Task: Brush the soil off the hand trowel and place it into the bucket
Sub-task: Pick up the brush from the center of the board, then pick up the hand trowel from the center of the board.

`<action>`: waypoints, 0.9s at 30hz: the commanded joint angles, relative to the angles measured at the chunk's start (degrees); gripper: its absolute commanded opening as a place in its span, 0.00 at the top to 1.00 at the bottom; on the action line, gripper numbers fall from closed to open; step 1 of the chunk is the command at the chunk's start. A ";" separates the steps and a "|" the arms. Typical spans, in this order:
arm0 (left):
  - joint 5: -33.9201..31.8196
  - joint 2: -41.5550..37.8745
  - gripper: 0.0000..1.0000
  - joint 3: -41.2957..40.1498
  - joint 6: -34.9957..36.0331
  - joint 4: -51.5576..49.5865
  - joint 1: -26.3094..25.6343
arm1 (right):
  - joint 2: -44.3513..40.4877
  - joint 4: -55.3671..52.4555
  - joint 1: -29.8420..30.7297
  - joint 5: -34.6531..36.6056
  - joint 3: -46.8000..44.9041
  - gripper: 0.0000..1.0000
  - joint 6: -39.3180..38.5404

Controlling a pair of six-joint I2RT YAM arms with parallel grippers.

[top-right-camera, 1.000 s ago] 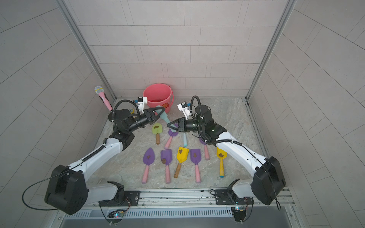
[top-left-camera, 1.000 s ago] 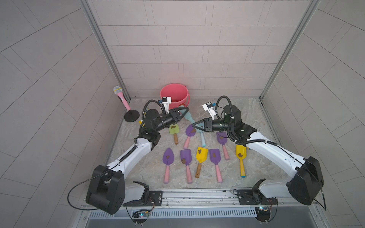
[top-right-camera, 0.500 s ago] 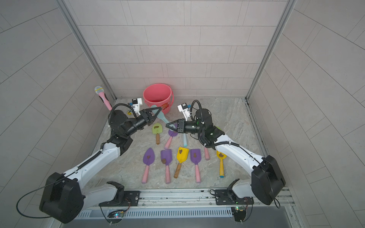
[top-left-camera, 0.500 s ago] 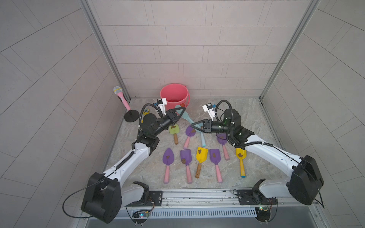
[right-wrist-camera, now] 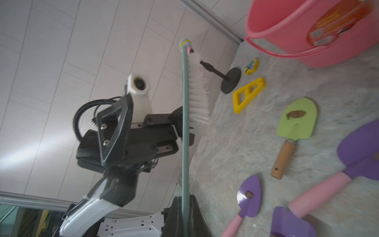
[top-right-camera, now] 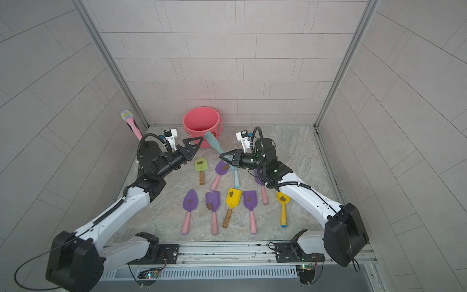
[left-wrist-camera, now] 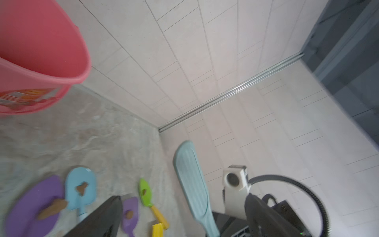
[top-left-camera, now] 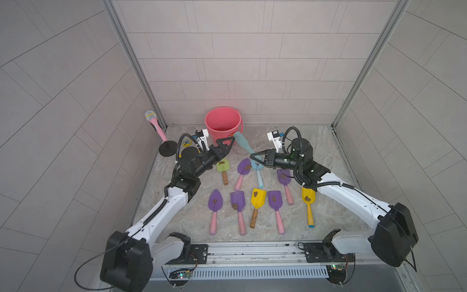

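Note:
My right gripper (top-left-camera: 256, 160) (right-wrist-camera: 184, 217) is shut on the handle of a teal brush (top-left-camera: 242, 144) (right-wrist-camera: 185, 102). The brush rises toward the coral-pink bucket (top-left-camera: 214, 131) (top-right-camera: 201, 121) with its white bristles facing the floor. My left gripper (top-left-camera: 226, 146) (top-right-camera: 194, 149) hangs open beside the brush head, just in front of the bucket, holding nothing. Several trowels lie flat on the floor, each with a brown lump of soil (top-left-camera: 255, 194) on its blade. A green trowel (top-left-camera: 223, 165), a purple one (top-left-camera: 243, 165) and a light-blue one (top-left-camera: 259, 174) lie nearest the grippers.
A pink microphone (top-left-camera: 154, 121) on a black round stand is at the back left corner. A yellow triangular piece (right-wrist-camera: 248, 94) and a small yellow tile (right-wrist-camera: 251, 65) lie near it. Tiled walls close in the back and both sides.
My left gripper's jaws, partly open in the earlier frames, now stand wide apart beside the brush head. The right gripper has kept its hold on the brush and has barely moved.

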 commanded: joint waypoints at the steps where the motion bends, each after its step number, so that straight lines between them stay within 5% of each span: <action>1: -13.07 -8.29 0.00 6.78 19.38 -33.75 -2.05 | -0.60 -9.90 -3.19 -0.58 1.48 1.00 -7.14; 9: -25.83 -11.33 0.00 14.04 17.57 -73.38 -3.46 | 1.57 -21.61 -7.37 -3.44 2.47 1.00 -16.83; 14: -36.90 -11.24 0.00 13.45 10.37 -84.08 -14.75 | 2.06 -18.98 -7.44 -4.48 -0.17 1.00 -16.07; 22: -42.30 -9.36 0.00 2.09 -3.79 -83.98 -30.86 | 2.54 -15.93 -7.21 -4.92 -2.25 1.00 -15.10; 27: -38.54 -6.55 0.09 -4.93 -7.35 -75.45 -36.03 | 2.51 -16.56 -7.15 -5.11 -2.52 1.00 -15.73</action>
